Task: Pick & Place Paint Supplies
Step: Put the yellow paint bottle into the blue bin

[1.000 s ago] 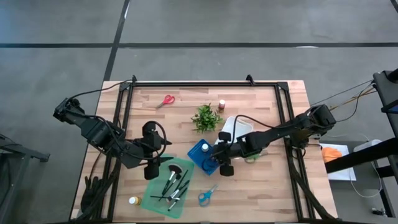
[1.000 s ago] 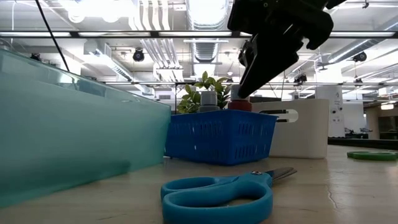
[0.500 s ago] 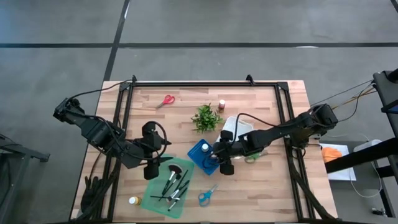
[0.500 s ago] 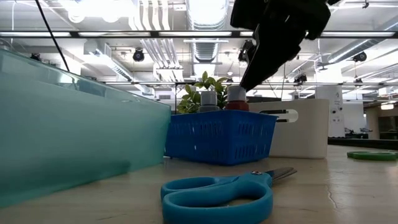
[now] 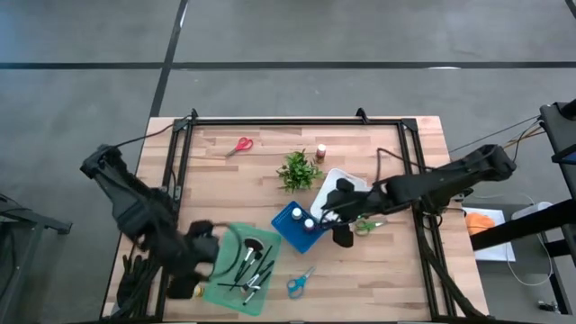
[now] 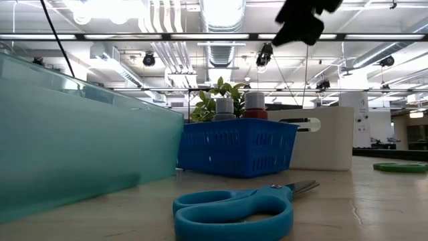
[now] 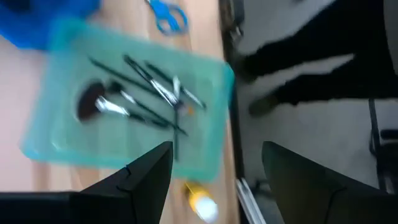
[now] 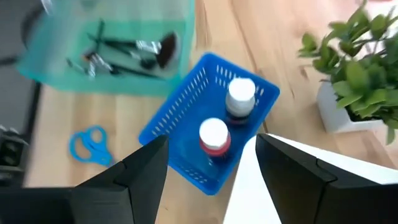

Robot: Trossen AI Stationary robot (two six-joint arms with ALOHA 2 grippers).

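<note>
with two bottles (image 8: 214, 135) inside the blue basket (image 8: 180, 134), right end effector (image 8: 208, 180) hovers open.

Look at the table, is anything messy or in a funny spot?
The brushes lie jumbled in the green tray, and a white-capped bottle sits alone outside it near the table edge. Nothing looks spilled or broken.
</note>
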